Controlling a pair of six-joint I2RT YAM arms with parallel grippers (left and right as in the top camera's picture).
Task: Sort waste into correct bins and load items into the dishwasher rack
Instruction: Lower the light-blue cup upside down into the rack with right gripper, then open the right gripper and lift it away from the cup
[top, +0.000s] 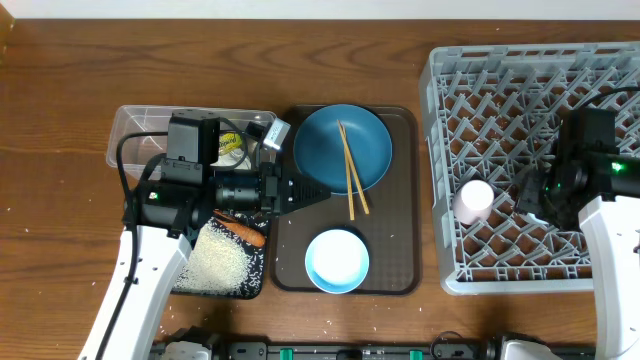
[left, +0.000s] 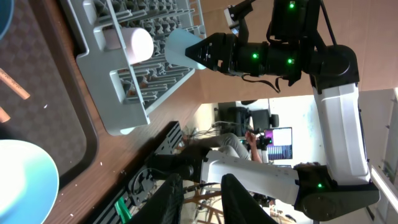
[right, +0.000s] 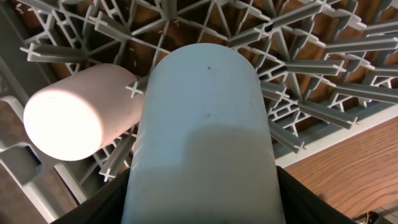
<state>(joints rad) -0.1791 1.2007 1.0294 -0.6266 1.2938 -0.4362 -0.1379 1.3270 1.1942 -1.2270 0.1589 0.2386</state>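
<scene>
Right gripper (left: 202, 51) is clamped on the small blue cup (right: 205, 124), fingers on both sides. The cup is over the middle part of the dishwasher rack (top: 500, 80), just beside the pink cup (right: 68, 121), which sits tilted among the pegs. Can't tell if the blue cup touches the pegs. Left gripper (left: 200, 186) hovers over the brown tray (top: 405, 200) at frame centre, fingers apart, holding nothing. On that tray the blue plate (top: 330, 140) sits at the top with the chopsticks (top: 350, 180) across it, and the light-blue bowl (top: 337, 262) sits at the bottom. The clear tub (top: 135, 125) is at upper left with the green-yellow wrapper (top: 232, 146) inside. The black tray (top: 255, 285) below it holds the rice (top: 220, 262) and the carrot piece (top: 240, 231).
</scene>
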